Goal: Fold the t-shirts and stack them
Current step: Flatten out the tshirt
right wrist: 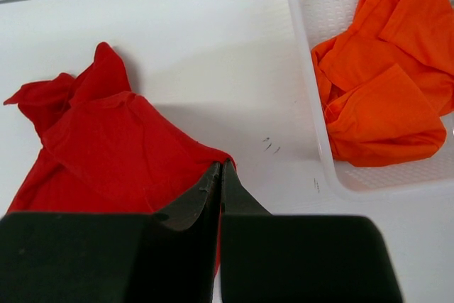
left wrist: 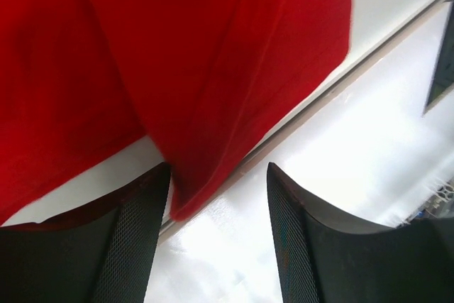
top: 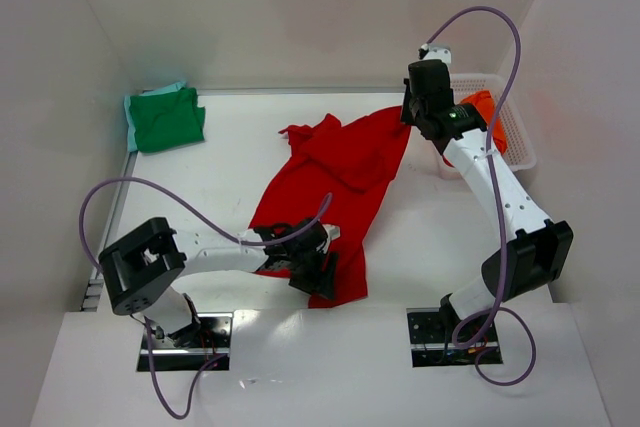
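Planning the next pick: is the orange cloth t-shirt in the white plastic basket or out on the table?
In it. The crumpled orange cloth t-shirt lies inside the white plastic lattice basket, within its walls.

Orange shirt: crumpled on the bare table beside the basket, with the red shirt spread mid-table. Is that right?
No. The orange shirt lies crumpled inside the basket, not beside it, as the right wrist view shows. The red shirt is spread mid-table.
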Robot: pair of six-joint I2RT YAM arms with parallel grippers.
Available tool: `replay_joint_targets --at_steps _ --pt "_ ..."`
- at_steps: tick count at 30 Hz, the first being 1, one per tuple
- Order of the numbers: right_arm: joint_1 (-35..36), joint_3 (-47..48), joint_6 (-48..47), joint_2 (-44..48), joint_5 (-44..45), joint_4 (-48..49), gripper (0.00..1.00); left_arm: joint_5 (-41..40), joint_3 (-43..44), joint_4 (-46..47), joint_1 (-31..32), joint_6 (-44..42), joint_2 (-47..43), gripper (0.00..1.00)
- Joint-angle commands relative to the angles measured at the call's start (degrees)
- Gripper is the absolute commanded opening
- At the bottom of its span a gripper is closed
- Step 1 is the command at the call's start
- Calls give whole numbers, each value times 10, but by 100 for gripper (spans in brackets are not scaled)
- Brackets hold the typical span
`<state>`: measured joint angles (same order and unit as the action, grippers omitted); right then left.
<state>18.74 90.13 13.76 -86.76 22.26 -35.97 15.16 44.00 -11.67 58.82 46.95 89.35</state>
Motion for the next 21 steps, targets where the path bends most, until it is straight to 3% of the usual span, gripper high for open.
replay_joint_targets --at_steps 1,5,8,13,17,19,21 --pt "-2 22 -10 3 16 28 0 -39 -27 -57 4 13 -23 64" --pt "-2 21 -10 3 16 28 0 -46 -29 -72 4 15 -29 58" --pt "-2 21 -10 3 16 28 0 -40 -34 -63 4 15 -24 47" --pt "-2 21 -10 3 16 28 0 -35 -28 -58 9 9 -2 44" --pt "-2 15 -10 3 11 28 0 -35 -28 -58 9 9 6 34" --pt "-2 15 -10 3 11 28 0 -35 -28 -58 9 9 6 21" --pt "-2 15 -5 0 11 28 0 -45 -22 -67 9 9 -1 0"
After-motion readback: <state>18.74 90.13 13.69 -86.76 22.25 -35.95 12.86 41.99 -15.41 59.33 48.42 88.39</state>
